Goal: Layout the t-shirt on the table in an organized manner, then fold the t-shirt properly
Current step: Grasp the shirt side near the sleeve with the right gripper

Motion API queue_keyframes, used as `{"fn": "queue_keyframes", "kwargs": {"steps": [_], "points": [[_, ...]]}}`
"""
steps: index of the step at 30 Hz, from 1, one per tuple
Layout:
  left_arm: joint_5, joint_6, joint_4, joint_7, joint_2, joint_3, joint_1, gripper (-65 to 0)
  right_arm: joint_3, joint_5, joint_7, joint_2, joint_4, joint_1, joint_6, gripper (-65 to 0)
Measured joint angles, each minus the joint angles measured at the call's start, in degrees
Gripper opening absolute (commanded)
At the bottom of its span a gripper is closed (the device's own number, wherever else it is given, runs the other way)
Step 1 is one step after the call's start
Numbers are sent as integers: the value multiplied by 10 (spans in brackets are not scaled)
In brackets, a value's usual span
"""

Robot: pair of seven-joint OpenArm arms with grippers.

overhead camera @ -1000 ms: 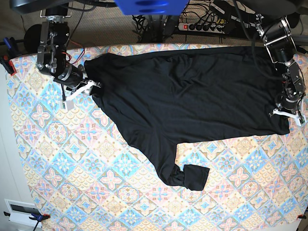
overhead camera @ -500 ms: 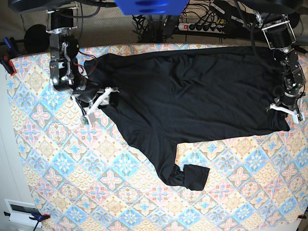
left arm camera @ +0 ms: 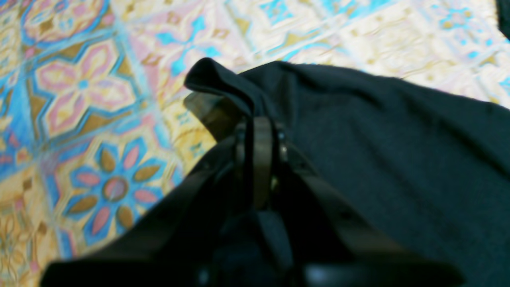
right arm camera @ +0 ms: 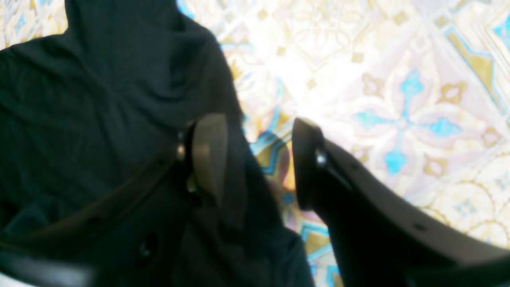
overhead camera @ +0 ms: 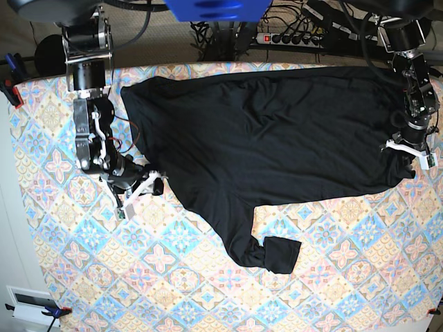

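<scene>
The black t-shirt (overhead camera: 270, 131) lies spread across the far half of the table (overhead camera: 83, 263). One sleeve (overhead camera: 271, 253) trails toward the front, its end doubled over. At the shirt's right edge my left gripper (overhead camera: 408, 149) is shut on a raised fold of the t-shirt (left arm camera: 358, 151), its fingers (left arm camera: 261, 135) pressed together on the cloth. My right gripper (overhead camera: 142, 192) stands open at the shirt's left slanting edge. In the right wrist view it (right arm camera: 257, 159) straddles that edge: one finger (right arm camera: 209, 155) is over the t-shirt (right arm camera: 99, 99), the other over the patterned table (right arm camera: 398, 119).
A power strip (overhead camera: 297, 38) and cables lie behind the table's far edge. Clamps hold the table cover at the left corner (overhead camera: 14, 93) and the front left (overhead camera: 52, 312). A white box (overhead camera: 31, 304) sits at the bottom left. Bare patterned cloth covers the front half.
My right arm has travelled down the shirt's left edge toward the front, still open. My left gripper has shut on the shirt's right edge and drawn it slightly back.
</scene>
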Motion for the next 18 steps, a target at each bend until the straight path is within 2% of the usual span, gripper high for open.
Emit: {"fn": "queue_keyframes", "kwargs": {"steps": [1, 4, 11, 14, 18], "points": [[0, 0, 0, 5, 2, -10, 1, -650, -2, 0, -4, 1, -10, 6, 0, -387], [0, 0, 0, 0, 5, -33, 0, -650, -24, -2, -4, 2, -28, 26, 30, -387], [0, 0, 0, 2, 9, -38, 1, -650, -57, -1, 34, 2, -74, 49, 33, -387], [0, 0, 0, 2, 9, -38, 1, -650, -79, -2, 31, 3, -92, 41, 30, -384], [0, 0, 0, 2, 10, -38, 1, -650, -103, 0, 39, 0, -92, 47, 33, -346]]}}
